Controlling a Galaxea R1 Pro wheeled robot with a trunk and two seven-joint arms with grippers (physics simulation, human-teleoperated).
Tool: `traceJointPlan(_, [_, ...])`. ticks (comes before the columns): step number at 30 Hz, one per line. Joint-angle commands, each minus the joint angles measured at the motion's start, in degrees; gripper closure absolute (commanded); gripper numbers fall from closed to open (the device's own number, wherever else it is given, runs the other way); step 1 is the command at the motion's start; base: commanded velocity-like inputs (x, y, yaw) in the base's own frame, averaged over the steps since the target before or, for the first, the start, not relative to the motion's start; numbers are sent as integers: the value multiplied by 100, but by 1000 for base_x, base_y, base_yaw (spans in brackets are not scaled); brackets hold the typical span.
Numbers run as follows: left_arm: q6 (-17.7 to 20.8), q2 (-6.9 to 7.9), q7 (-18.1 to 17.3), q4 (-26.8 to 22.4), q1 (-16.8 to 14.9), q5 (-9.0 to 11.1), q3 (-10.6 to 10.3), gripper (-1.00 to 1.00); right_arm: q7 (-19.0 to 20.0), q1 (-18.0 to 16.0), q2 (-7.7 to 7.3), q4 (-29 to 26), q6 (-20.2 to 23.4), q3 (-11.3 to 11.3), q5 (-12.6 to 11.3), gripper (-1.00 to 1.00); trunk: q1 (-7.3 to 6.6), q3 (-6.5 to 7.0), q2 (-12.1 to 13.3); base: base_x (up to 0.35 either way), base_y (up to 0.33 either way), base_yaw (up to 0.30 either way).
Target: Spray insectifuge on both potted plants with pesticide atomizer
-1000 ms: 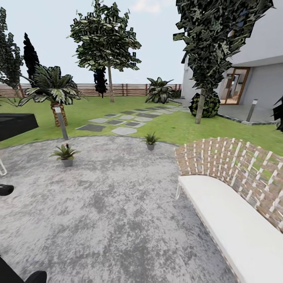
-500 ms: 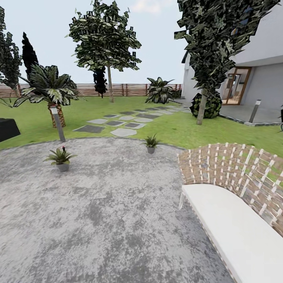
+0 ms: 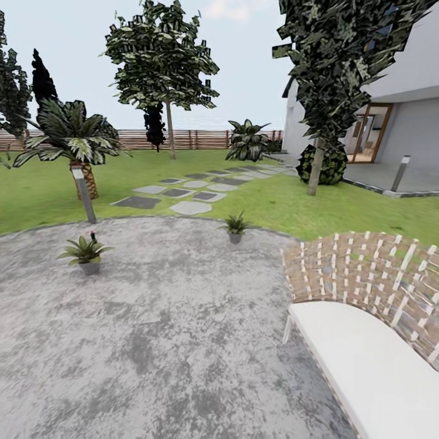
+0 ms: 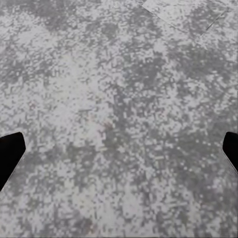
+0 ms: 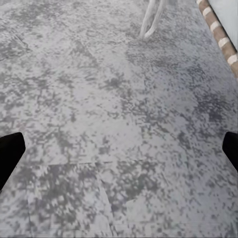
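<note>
Head view showed the round mottled grey patio (image 3: pixel 164 329) spreading across the foreground of the garden, with the two potted plants standing near its far edge: the broader rosette (image 3: pixel 85 251) in its grey pot at the left, a small dark object with a pinkish tip (image 3: pixel 93 234) rising just behind it and too small to identify, and the narrower-leaved plant (image 3: pixel 235 225) near the middle, well apart from the first. A grey bollard lamp (image 3: pixel 83 194) stood on the lawn (image 3: pixel 274 204) just beyond the left plant, in front of a palm (image 3: pixel 72 135). Stepping stones (image 3: pixel 183 194) led across the grass toward the brown slat fence (image 3: pixel 195 139), and a wicker lounge seat with a white cushion (image 3: pixel 366 360) took up the lower right. Compared with a second earlier, the near things had shifted outward while the far background barely had, so the camera had moved forward; the black shapes at the left edge had left the frame, and the plants sat lower, the left one also further left. Left wrist view showed the left end effector (image 4: pixel 119 148) with its dark fingertips (image 4: pixel 9 151) spread wide apart over bare paving, holding nothing. Right wrist view showed the right end effector (image 5: pixel 119 148) likewise spread, fingertips (image 5: pixel 9 151) at the frame's sides, above paving near a pale leg of the seat (image 5: pixel 151 17).
</note>
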Motion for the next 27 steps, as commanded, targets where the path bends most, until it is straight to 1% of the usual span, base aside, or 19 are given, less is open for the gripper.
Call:
traceJointPlan(1, [-19, 3, 4, 4, -3, -1, -18, -100, -42, -3, 0, 5, -8, -2, 61, -100, 3, -6, -2, 340, 0, 5])
traceJointPlan(4, [-19, 3, 1, 4, -3, -2, -18, -100, -42, -3, 0, 6, -8, -2, 61, -100, 3, -7, -2, 340, 0, 62])
traceJointPlan(8, [-19, 3, -1, 4, -3, -3, -18, -100, -42, -3, 0, 6, -8, -2, 61, -100, 3, -15, -2, 340, 0, 158])
traceJointPlan(27, [-19, 3, 1, 4, -3, 4, -18, -100, -42, -3, 0, 6, -8, -2, 61, -100, 3, -80, -2, 340, 0, 246])
